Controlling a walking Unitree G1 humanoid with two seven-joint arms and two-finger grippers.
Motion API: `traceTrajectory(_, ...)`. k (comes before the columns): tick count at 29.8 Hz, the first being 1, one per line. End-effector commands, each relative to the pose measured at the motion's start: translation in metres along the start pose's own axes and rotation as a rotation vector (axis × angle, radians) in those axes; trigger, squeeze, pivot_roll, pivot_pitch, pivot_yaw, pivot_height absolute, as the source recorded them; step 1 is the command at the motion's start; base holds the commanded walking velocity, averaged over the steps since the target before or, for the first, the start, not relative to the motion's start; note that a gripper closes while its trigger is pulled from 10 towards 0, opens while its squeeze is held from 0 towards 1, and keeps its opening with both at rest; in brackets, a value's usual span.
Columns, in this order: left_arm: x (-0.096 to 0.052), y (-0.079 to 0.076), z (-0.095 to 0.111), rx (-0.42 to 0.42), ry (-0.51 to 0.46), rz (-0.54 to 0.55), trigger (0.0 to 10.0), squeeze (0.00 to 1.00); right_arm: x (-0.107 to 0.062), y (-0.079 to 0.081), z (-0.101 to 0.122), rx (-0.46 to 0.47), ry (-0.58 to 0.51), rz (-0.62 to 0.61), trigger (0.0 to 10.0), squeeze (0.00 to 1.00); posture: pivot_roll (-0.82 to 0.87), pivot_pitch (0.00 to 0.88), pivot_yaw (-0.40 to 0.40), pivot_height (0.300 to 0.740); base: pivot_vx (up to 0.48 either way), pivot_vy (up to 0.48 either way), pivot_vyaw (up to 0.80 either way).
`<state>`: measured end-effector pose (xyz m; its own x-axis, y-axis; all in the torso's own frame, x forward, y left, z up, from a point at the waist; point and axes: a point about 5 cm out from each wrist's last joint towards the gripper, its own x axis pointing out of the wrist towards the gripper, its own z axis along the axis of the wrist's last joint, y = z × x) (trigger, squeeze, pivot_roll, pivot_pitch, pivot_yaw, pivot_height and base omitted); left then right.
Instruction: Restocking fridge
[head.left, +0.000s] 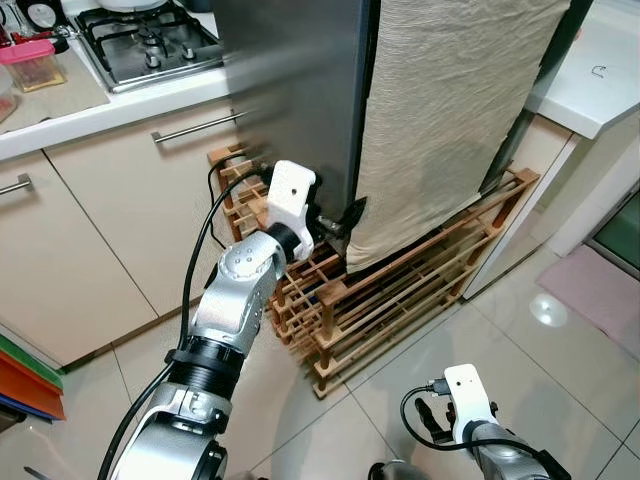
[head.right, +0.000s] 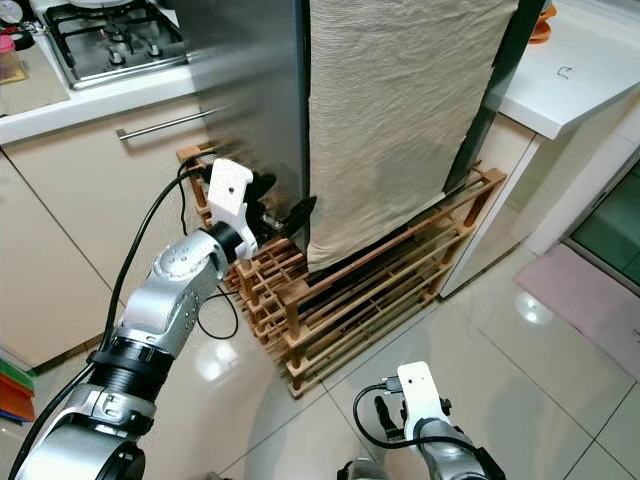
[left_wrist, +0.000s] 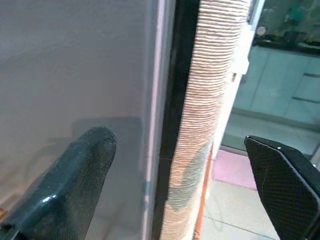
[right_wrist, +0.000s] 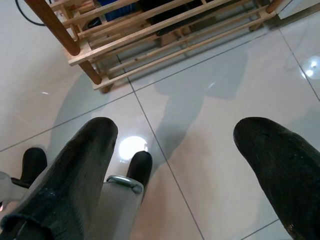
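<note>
**Left gripper at fridge door edge**

Fridge (head.left: 300, 90) stands on wooden rack (head.left: 400, 290), beige cloth (head.left: 450, 110) draped over the door. Left gripper (head.left: 335, 222) fingers spread, straddling the door's edge. Right gripper (right_wrist: 175, 165) spread, low over floor tiles (head.left: 560, 380).

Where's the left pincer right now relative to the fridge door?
The left pincer is low at the edge of the grey steel fridge, fingers open across the seam beside the beige ribbed cloth, just above the wooden slatted rack.
</note>
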<state>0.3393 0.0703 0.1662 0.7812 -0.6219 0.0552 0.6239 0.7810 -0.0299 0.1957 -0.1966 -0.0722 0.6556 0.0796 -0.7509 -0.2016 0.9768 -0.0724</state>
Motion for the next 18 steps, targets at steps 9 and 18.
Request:
traceTrajectory(9,0.019,-0.026,0.032,-0.011,-0.072,-0.125,10.0,0.00,-0.001,-0.002,-0.004,-0.008,0.030,0.001,10.0,0.00,-0.11,0.065,-0.003,0.740,0.000,0.000,0.00)
traceTrajectory(18,0.032,-0.041,0.038,-0.013,-0.068,-0.182,10.0,0.00,0.000,-0.001,-0.005,-0.003,0.038,-0.003,10.0,0.00,-0.12,0.069,0.009,0.740,0.000,0.000,0.00)
